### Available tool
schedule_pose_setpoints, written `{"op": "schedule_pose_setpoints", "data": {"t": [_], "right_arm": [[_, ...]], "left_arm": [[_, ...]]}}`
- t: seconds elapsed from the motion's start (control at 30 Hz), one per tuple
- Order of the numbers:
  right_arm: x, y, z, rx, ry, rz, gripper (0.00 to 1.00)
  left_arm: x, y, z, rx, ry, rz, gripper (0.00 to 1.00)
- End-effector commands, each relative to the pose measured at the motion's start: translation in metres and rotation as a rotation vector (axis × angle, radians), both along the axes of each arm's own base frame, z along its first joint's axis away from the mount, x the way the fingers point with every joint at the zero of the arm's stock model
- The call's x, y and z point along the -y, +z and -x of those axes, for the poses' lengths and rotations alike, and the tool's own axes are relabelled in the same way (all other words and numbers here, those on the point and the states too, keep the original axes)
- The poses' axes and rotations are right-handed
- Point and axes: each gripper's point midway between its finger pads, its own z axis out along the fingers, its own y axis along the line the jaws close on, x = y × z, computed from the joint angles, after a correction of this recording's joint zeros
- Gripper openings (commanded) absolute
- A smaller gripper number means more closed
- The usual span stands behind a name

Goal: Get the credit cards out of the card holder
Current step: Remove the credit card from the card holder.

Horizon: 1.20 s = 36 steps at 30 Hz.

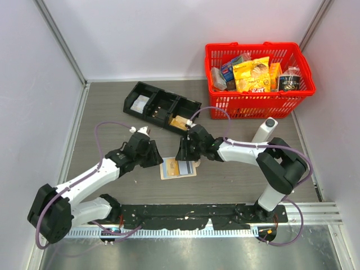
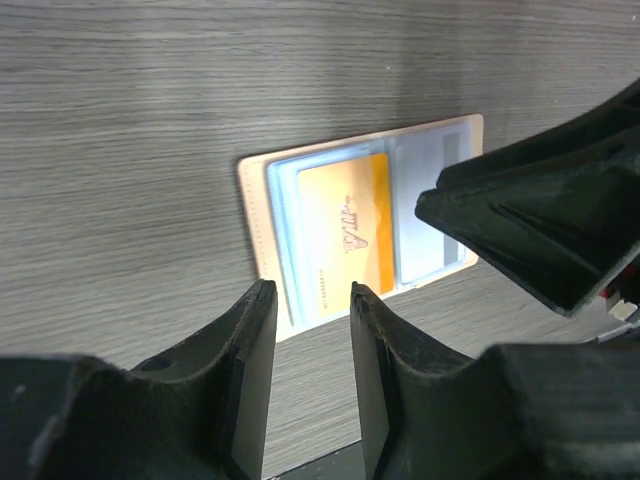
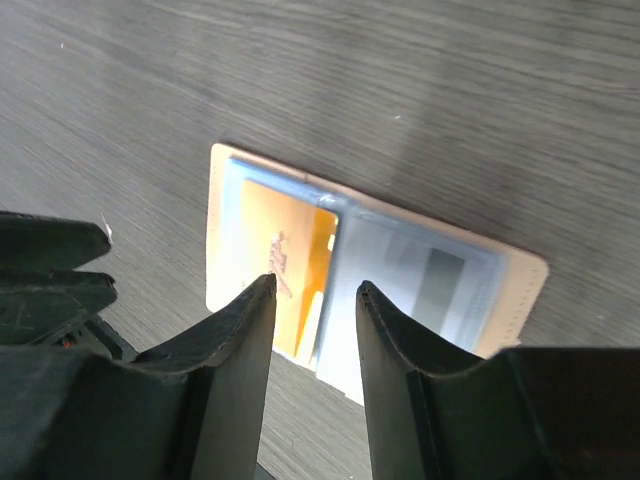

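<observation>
The card holder [image 1: 170, 173] lies open and flat on the table between my arms, tan with light blue inner faces. In the left wrist view its tan edge [image 2: 256, 225] frames a yellow card [image 2: 345, 235] in one pocket and a pale blue-grey card [image 2: 428, 215] in the other. The right wrist view shows the holder [image 3: 524, 282], the yellow card [image 3: 285, 240] and the grey card [image 3: 425, 280]. My left gripper [image 1: 157, 160] [image 2: 313, 292] is open and empty at the holder's left edge. My right gripper [image 1: 183, 155] [image 3: 315, 285] is open and empty just above the holder's middle.
A black three-compartment tray [image 1: 162, 107] with a white packet [image 1: 139, 103] and a tan-orange packet [image 1: 180, 121] lies behind the holder. A red basket [image 1: 259, 79] of groceries stands at the back right. A white bottle-like object [image 1: 264, 130] stands by the right arm.
</observation>
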Motion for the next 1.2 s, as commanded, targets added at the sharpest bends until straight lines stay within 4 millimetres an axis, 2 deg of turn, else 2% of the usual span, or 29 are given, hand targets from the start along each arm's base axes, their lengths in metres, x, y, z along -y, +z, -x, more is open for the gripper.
{"op": "schedule_pose_setpoints", "data": {"t": [0.0,0.2,0.33,0.57,0.87,1.17], "right_arm": [[-0.013,0.031,-0.014,0.050,0.005,-0.190,0.43],[-0.014,0.017,-0.013,0.011,0.018,-0.225,0.43],[-0.010,0.002,-0.009,-0.030,0.013,-0.223,0.43],[0.003,-0.021,-0.004,-0.083,0.002,-0.218,0.42],[-0.006,-0.028,0.007,-0.123,0.060,-0.284,0.37],[-0.011,-0.019,0.010,-0.104,0.093,-0.351,0.22]], "left_arm": [[0.033,0.008,-0.011,-0.002,-0.061,0.115,0.37],[0.041,-0.020,-0.012,-0.087,-0.083,0.083,0.26],[0.035,-0.041,-0.008,-0.137,-0.069,0.040,0.16],[0.024,-0.068,0.003,-0.208,-0.039,-0.012,0.10],[0.018,-0.081,0.010,-0.241,-0.031,-0.034,0.09],[0.017,-0.087,0.011,-0.255,-0.031,-0.047,0.07]]}}
